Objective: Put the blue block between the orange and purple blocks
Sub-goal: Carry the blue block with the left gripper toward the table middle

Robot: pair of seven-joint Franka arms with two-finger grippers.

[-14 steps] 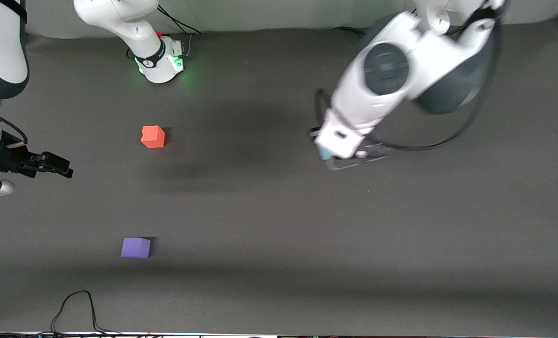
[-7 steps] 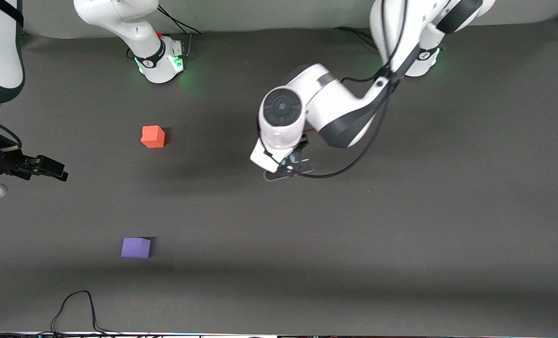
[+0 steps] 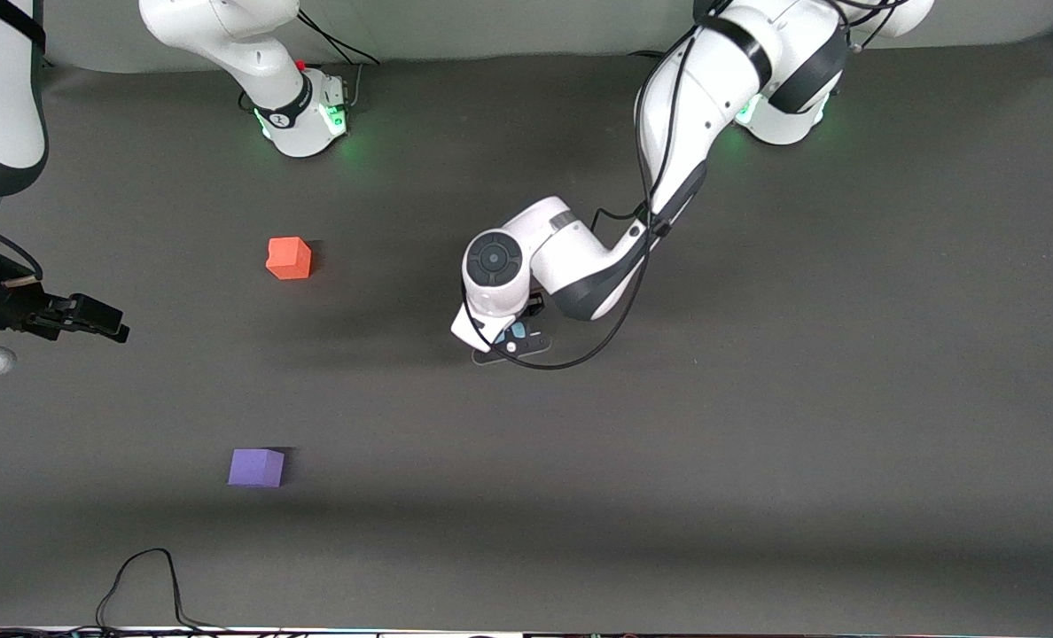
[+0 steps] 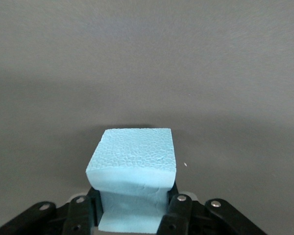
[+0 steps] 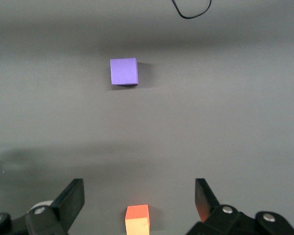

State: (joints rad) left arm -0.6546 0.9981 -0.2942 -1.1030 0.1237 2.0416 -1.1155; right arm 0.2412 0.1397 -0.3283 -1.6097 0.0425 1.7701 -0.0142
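Note:
The light blue block [image 4: 132,152] is clamped between the fingers of my left gripper [image 4: 132,208]. In the front view only a sliver of the blue block [image 3: 518,330] shows under the left gripper [image 3: 510,344], which is low over the middle of the table. The orange block [image 3: 289,258] sits toward the right arm's end. The purple block [image 3: 256,467] sits nearer the front camera than the orange one. My right gripper [image 3: 101,319] is open and empty at the right arm's end of the table. Its wrist view shows the orange block [image 5: 137,219] and the purple block [image 5: 123,71] past its open fingers [image 5: 71,198].
A dark mat [image 3: 757,425] covers the table. A black cable [image 3: 150,580] loops at the table edge nearest the front camera, near the purple block. The right arm's base [image 3: 300,115] and the left arm's base [image 3: 783,120] stand along the farthest edge.
My left arm has swung from its own end toward the middle of the table and lowered, carrying the blue block. The right gripper shifted slightly, then stayed still.

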